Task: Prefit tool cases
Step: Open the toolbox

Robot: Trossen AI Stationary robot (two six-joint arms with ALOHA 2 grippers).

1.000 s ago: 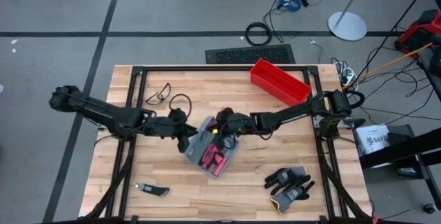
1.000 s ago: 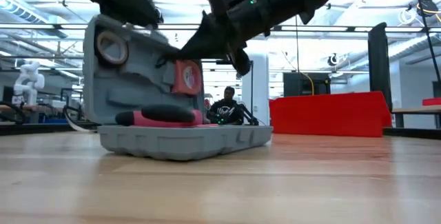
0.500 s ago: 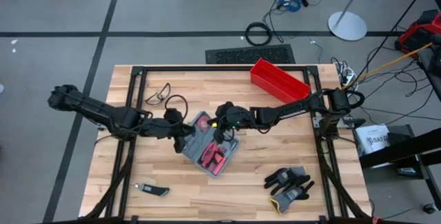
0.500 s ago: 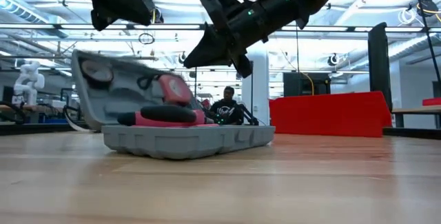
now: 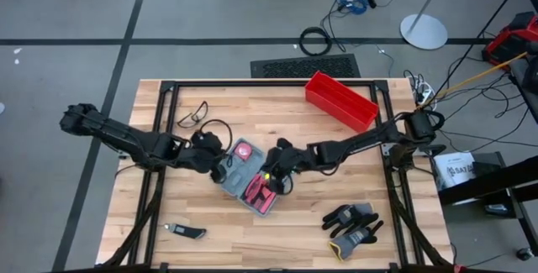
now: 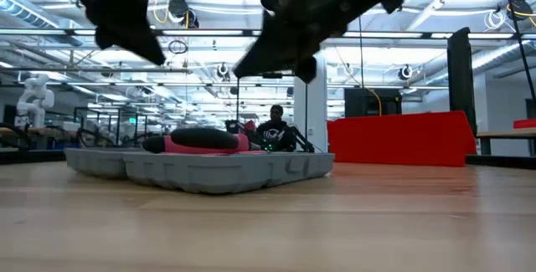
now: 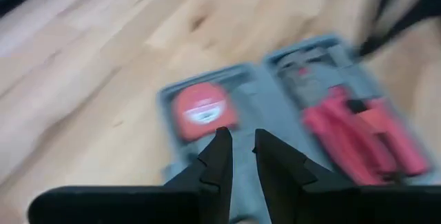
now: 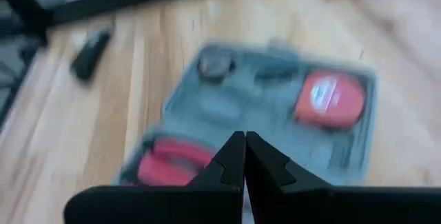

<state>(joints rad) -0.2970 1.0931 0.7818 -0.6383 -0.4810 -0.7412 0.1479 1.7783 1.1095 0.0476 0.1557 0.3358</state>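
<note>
The grey-blue tool case (image 5: 252,181) lies opened out flat on the wooden table, both halves resting on the tabletop (image 6: 201,161). A round red tape measure (image 7: 203,110) sits in its lid half and red-handled tools (image 7: 358,134) in the other. My left gripper (image 5: 220,168) hovers just off the lid half's left side, with a narrow gap between its fingers (image 7: 241,141), and it holds nothing. My right gripper (image 5: 273,176) hangs above the tool half, shut and empty (image 8: 241,141). In the low view both grippers stand clear above the case.
A red open bin (image 5: 340,98) stands at the far right. Safety glasses (image 5: 193,113) lie at the far left. Dark gloves (image 5: 353,223) lie at the near right, and a small utility knife (image 5: 187,232) at the near left.
The case's lid, which stood nearly upright a second ago, has swung down toward the table's left and now lies flat. The tool half has stayed where it was. My right gripper has moved toward the near edge, over the tool half.
</note>
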